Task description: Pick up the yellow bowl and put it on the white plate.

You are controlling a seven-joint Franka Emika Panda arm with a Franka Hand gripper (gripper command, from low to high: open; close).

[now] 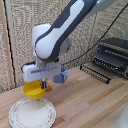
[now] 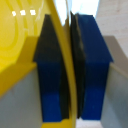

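Observation:
A small bright yellow vessel (image 1: 34, 90) hangs just above the far edge of the white plating (image 1: 32, 112), a round plate with a faint brown rim pattern. My fastener (image 1: 44, 82), a whitish block on the bulky white-grey arm, is shut on the vessel's rim from above. In the wrist view the thin yellow vessel (image 2: 15, 45) wall runs between the two blue, dark-padded fingers (image 2: 92, 65), which press on it from both sides. The vessel looks lifted off the wooden table (image 1: 95, 105).
A blue mug (image 1: 62, 75) stands behind the arm, partly hidden by it. A black toaster oven (image 1: 112, 57) with a wire rack (image 1: 97, 73) in front of it sits at the exterior view's right. A woven screen backs the table.

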